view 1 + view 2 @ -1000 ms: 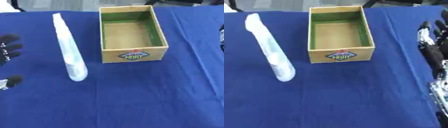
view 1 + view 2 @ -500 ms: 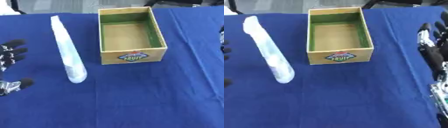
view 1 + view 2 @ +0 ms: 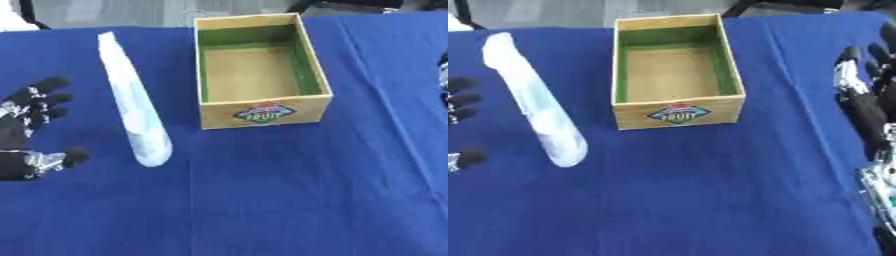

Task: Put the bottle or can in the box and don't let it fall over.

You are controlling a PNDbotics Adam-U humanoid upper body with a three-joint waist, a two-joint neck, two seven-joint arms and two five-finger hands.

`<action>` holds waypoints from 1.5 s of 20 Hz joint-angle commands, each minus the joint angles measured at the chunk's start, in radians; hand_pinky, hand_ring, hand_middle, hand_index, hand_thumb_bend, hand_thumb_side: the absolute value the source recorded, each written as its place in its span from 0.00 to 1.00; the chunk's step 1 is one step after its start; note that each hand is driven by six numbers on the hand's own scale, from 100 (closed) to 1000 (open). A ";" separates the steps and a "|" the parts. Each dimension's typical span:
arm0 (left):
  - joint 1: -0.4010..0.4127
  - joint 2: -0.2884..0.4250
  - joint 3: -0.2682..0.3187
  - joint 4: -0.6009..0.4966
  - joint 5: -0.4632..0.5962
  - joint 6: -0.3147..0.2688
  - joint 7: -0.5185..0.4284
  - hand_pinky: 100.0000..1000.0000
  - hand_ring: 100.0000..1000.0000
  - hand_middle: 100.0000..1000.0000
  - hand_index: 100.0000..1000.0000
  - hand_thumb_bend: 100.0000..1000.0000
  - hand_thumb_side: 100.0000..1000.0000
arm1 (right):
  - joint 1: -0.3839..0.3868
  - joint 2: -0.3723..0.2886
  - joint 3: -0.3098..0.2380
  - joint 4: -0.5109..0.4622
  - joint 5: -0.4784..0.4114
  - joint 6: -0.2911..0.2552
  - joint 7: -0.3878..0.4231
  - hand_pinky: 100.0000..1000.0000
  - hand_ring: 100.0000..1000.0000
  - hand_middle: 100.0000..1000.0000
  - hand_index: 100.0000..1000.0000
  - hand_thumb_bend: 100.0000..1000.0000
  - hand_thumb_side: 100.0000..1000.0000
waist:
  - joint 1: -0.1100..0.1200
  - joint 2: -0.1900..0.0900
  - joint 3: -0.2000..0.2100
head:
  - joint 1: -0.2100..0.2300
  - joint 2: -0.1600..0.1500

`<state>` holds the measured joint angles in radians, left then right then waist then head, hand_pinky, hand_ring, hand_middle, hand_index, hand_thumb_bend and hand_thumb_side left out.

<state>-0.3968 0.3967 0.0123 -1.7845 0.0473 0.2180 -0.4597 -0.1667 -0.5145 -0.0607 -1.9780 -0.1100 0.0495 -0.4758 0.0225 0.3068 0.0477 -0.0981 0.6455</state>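
The left hand (image 3: 31,127) now shows further into the left eye view than it does 1 s ago: then only its fingertips and thumb tip peek in at the left edge, now its spread fingers (image 3: 42,93) and thumb reach in toward the bottle (image 3: 136,116), still apart from it. The whole scene sits slightly shifted in both views, so the camera has tilted a little.

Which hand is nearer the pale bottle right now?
Left. The left hand is open just to the left of the bottle, apart from it; the right hand is open at the far right, beyond the box.
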 commanded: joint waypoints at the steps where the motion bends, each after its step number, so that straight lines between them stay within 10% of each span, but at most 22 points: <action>1: -0.032 0.016 -0.016 0.016 -0.017 0.011 0.007 1.00 1.00 1.00 0.98 0.67 0.08 | -0.010 -0.027 -0.003 -0.022 -0.003 -0.002 0.006 1.00 1.00 1.00 0.97 0.00 0.41 | -0.001 -0.020 -0.003 | 0.006 -0.018; 30: -0.182 -0.076 -0.100 0.183 -0.109 0.024 0.033 1.00 1.00 1.00 0.97 0.71 0.08 | -0.020 -0.004 -0.008 -0.022 -0.018 -0.023 0.016 1.00 1.00 1.00 0.97 0.00 0.41 | -0.020 -0.009 -0.025 | 0.006 0.000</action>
<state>-0.5629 0.3151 -0.0879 -1.5944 -0.0551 0.2462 -0.4264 -0.1762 -0.5045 -0.0657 -1.9780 -0.1254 0.0290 -0.4638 0.0036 0.3111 0.0243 -0.0960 0.6410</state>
